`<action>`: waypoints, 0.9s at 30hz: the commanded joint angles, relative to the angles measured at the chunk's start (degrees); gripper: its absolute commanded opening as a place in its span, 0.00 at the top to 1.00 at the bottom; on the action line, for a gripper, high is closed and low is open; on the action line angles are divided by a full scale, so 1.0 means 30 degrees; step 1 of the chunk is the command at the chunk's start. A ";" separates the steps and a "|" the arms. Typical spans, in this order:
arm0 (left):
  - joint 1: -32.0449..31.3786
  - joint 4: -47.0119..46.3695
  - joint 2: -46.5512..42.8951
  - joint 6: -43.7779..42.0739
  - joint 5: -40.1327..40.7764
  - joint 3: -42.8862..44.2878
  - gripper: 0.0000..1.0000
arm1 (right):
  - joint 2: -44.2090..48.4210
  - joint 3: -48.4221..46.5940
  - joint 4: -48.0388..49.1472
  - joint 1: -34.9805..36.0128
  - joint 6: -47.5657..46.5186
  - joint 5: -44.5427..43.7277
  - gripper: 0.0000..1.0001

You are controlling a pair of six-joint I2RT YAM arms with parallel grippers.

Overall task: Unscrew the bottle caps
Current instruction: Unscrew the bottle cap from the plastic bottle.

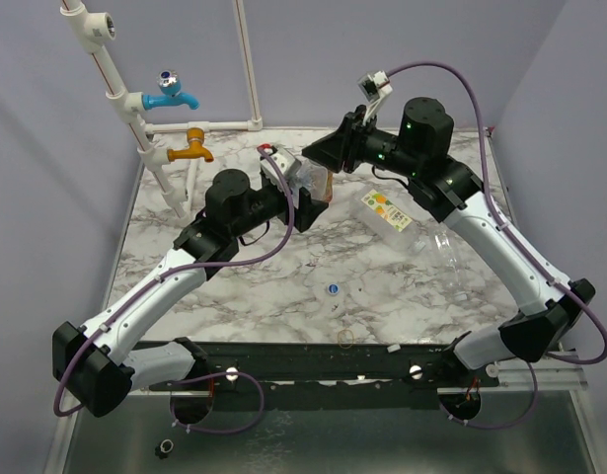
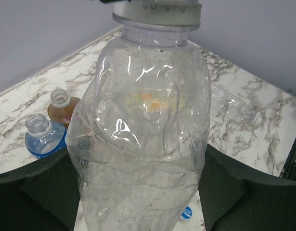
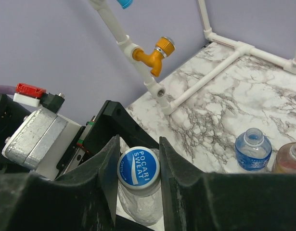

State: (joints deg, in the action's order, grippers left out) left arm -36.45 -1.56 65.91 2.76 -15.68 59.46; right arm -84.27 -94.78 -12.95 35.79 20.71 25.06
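My left gripper (image 1: 305, 202) is shut on a clear plastic bottle (image 2: 138, 144) and holds it up off the table at the back middle. The bottle wears a blue-and-white cap (image 3: 138, 166). My right gripper (image 3: 139, 161) is shut on that cap, with both fingers against its sides; in the top view it (image 1: 320, 156) sits just behind the left gripper. A blue-labelled bottle (image 3: 252, 150) and an amber bottle (image 3: 289, 159) stand uncapped on the table beyond. A loose blue cap (image 2: 186, 212) lies on the table below the held bottle.
A squarish labelled bottle (image 1: 387, 212) and a clear bottle (image 1: 451, 252) lie at right. A yellowish ring (image 1: 346, 337) lies near the front edge. White pipes with a blue tap (image 1: 170, 94) and an orange tap (image 1: 192, 148) stand at back left.
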 commanded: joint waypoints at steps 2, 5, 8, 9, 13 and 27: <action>0.0020 -0.0261 -0.0124 0.0874 -0.1991 0.0306 1.00 | 0.1391 0.0600 0.1734 0.0080 -0.0494 0.0540 0.89; 0.0049 -0.0957 -0.0388 0.1847 -0.5197 0.0189 1.00 | 0.2435 0.1587 0.3229 0.0066 -0.1133 0.3521 0.95; 0.0053 -0.1538 -0.0437 0.2860 -0.9781 0.0447 1.00 | 0.3441 0.2472 0.5122 0.0053 -0.1490 0.7825 0.97; 0.0049 -0.1749 -0.0439 0.3214 -1.0986 0.0572 1.00 | 0.3732 0.2602 0.5446 0.0052 -0.1498 0.9451 0.97; 0.0050 -0.1862 -0.0349 0.4121 -1.3664 0.1281 1.00 | 0.4264 0.2502 0.5739 0.0022 -0.1377 1.3916 0.98; 0.0049 -0.1232 -0.0644 0.2891 -1.1629 0.0967 1.00 | 0.5074 0.1650 0.1644 -0.0182 -0.3153 0.7342 0.20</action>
State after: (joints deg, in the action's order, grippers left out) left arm -36.91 -6.63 64.58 12.93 -56.93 62.65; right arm -71.33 -87.59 -3.36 35.05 12.97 60.07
